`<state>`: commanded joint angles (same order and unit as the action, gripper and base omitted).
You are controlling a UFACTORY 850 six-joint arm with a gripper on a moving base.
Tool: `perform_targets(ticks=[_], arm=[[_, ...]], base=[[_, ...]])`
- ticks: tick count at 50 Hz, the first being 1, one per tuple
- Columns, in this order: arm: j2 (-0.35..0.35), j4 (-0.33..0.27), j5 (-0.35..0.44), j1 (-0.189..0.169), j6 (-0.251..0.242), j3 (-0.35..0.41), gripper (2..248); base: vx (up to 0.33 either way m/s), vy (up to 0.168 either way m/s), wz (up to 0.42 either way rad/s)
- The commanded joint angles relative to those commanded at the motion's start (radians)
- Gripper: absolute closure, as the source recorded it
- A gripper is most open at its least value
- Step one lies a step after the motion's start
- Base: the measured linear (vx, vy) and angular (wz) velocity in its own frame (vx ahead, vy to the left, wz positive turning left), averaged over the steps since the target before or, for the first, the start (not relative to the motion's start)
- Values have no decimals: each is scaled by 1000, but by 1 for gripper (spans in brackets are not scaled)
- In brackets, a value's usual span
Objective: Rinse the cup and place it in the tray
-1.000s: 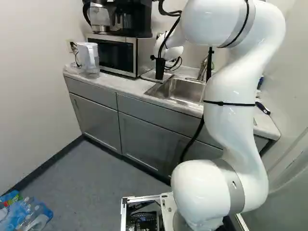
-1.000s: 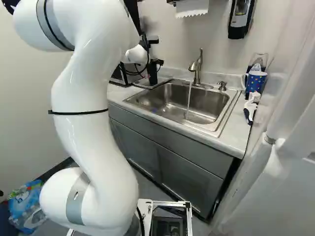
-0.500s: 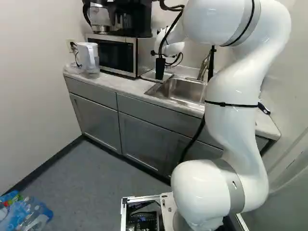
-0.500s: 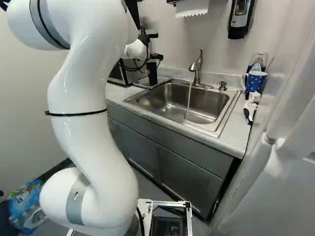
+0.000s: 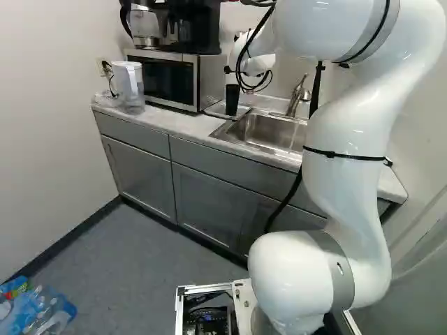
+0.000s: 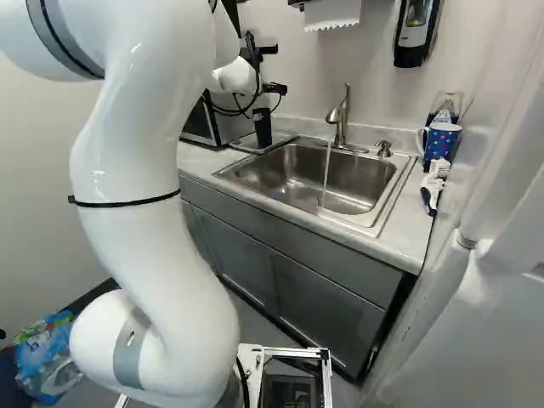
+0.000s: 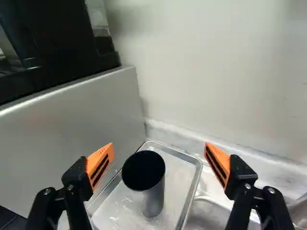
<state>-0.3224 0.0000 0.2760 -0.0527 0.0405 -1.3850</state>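
Counter [image 6: 413,223]: right base view shows running water [image 6: 326,172]; pincer [image 6: 271,89] wide open, empty

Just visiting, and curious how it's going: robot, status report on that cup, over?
End effector open. Dark cup upright in tray. Microwave close beside tray. Water running from tap.

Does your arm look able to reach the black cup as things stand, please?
Probably yes: the black cup stands upright in the tray, with nothing visible between it and my open gripper.
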Motion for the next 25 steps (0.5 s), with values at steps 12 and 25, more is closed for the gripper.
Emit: perform_targets(ticks=[12, 25], arm=[[29, 0, -8, -22, 0, 9, 3], [57, 0, -38, -48, 0, 14, 3]], base=[[0, 0, 0], [0, 0, 0]])
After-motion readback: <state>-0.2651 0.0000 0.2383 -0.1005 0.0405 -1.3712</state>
